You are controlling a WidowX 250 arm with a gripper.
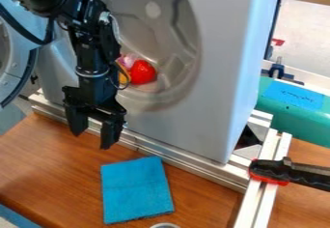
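Note:
The gripper [94,131] hangs at the left over the wooden surface, in front of a grey washer-like box [187,121]. Its two fingers are spread apart with nothing between them. Below and to its right, a blue cloth [136,190] lies flat on the wood, not touched by it. Inside the round opening of the box, behind the arm, sit a red object [142,72], a yellow-orange piece [123,75] partly hidden by the arm, and something pinkish [129,60].
A round door [26,43] stands swung out at the left. Metal rails [187,162] run along the box's base and to the front right. A black and red clamp [277,172] grips the right rail. A green object [296,108] lies at the right.

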